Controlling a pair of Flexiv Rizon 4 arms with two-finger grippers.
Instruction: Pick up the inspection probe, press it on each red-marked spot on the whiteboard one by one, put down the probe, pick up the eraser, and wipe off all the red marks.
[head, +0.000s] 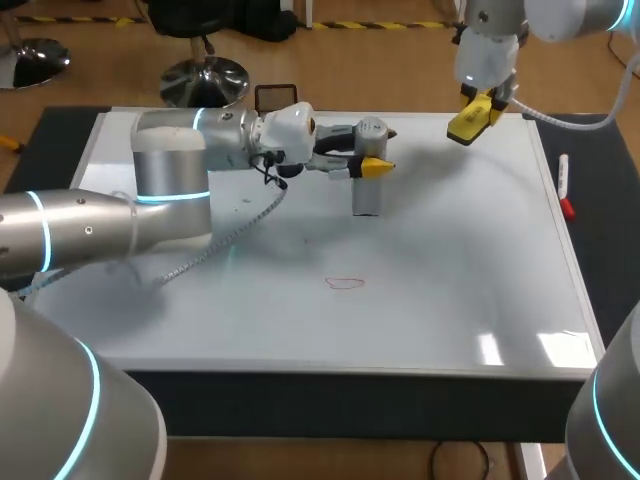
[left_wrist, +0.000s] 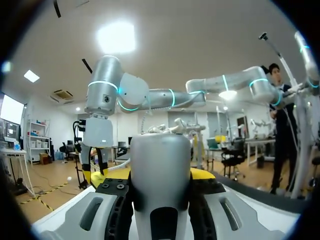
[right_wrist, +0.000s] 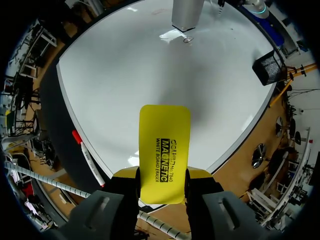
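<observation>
Silver-grey upright probe (head: 366, 198), flat yellow rectangular eraser (right_wrist: 164, 150)

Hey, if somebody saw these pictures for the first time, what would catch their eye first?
The yellow eraser stands out first, gripped between the fingers of the right gripper above the far right corner of the whiteboard. Next is the grey probe, held upright by the left gripper near the board's far middle. A small red scribble sits mid-board, nearer the robot.
</observation>
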